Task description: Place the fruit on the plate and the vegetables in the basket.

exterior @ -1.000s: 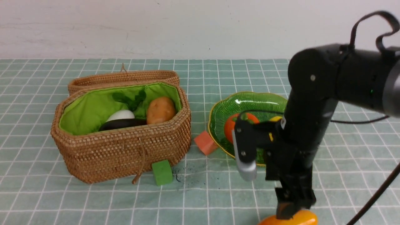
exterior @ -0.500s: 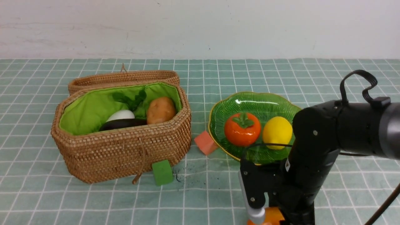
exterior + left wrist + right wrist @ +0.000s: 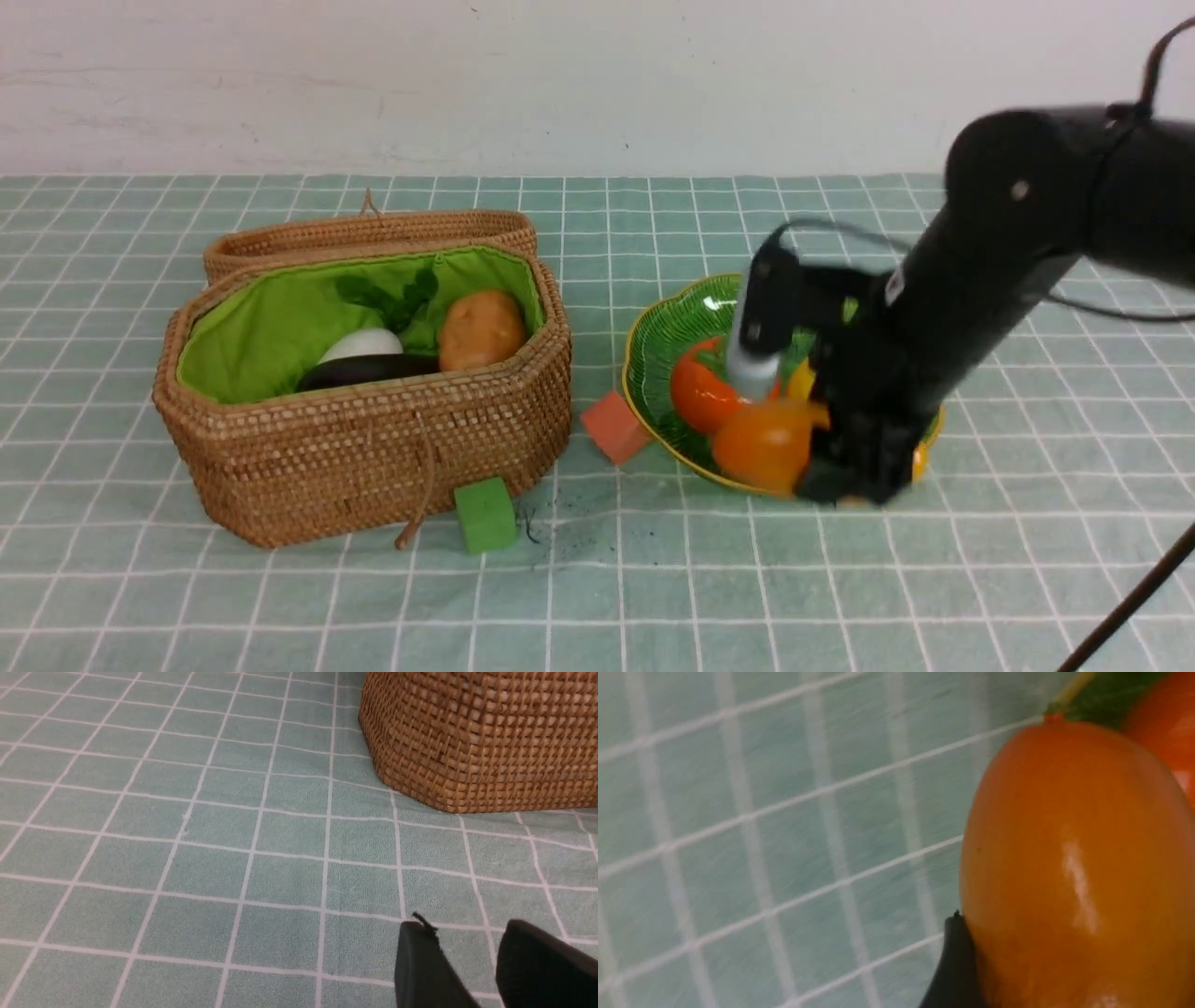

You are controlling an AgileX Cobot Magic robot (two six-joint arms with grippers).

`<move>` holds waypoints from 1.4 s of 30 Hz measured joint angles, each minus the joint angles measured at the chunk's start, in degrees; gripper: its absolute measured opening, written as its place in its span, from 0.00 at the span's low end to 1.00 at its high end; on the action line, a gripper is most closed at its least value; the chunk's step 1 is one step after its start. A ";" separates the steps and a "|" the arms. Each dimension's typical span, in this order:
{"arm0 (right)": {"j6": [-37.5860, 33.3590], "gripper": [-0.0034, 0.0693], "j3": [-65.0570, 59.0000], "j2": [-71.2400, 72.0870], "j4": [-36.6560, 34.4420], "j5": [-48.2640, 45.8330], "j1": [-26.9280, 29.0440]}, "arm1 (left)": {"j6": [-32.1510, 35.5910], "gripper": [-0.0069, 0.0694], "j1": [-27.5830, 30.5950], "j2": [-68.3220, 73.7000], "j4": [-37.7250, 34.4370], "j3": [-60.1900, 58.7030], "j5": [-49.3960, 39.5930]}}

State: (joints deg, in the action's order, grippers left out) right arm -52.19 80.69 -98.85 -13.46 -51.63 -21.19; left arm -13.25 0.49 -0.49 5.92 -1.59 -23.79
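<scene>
Right wrist view: finger (image 3: 955, 961) touching mango (image 3: 1073, 858).

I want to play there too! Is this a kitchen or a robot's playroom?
Probably a robot practice table, not a kitchen: a green checked tablecloth before a bare white wall, glossy toy fruit on a green glass plate, and a black robot arm.
</scene>
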 joint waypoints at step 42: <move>35.42 0.30 1.44 22.05 -6.57 -19.66 6.88 | 0.00 0.40 0.00 0.00 0.00 0.00 0.00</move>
State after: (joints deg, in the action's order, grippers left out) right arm -16.77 82.14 -76.80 -20.03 -71.30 -14.31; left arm -13.25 0.49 -0.49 5.92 -1.59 -23.79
